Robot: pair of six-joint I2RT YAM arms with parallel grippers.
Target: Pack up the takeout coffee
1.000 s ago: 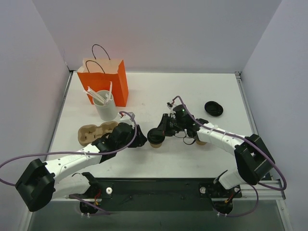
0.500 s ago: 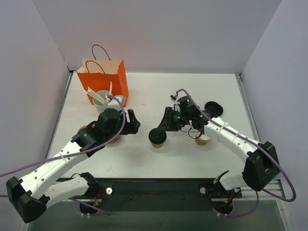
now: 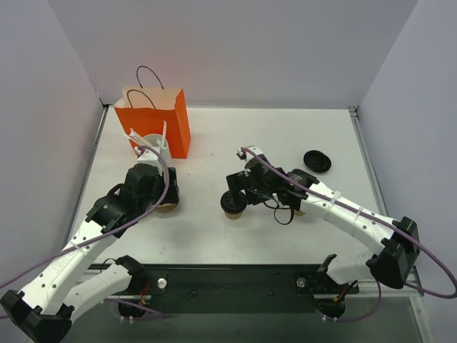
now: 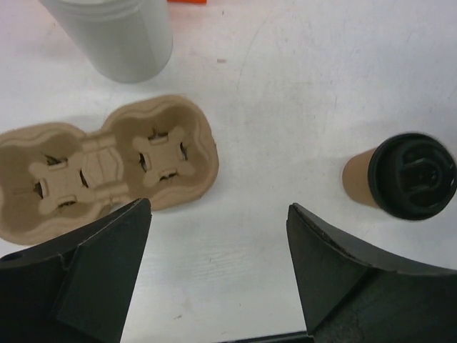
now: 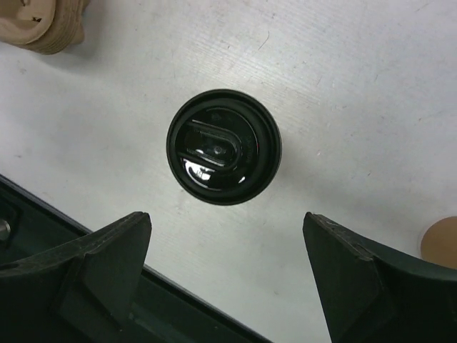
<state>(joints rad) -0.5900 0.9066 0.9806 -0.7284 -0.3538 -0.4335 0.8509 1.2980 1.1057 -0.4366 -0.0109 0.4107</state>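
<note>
coffee cup (image 5: 223,146): tan paper, glossy round black lid; upright on the table, just ahead of the gap in the right gripper (image 5: 225,236), untouched.
right gripper: fingers wide, empty.
left gripper (image 4: 218,214): fingers wide, empty.
cup carrier (image 4: 107,168): moulded pulp, two wells; near edge hidden behind the left finger.

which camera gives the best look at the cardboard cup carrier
The left wrist view: the cup carrier lies in the left half of the frame, seen from above, both sockets showing and only its near edge cut off. In the top external view the left arm hides all but a tan sliver. The right wrist view catches just one corner.
</note>
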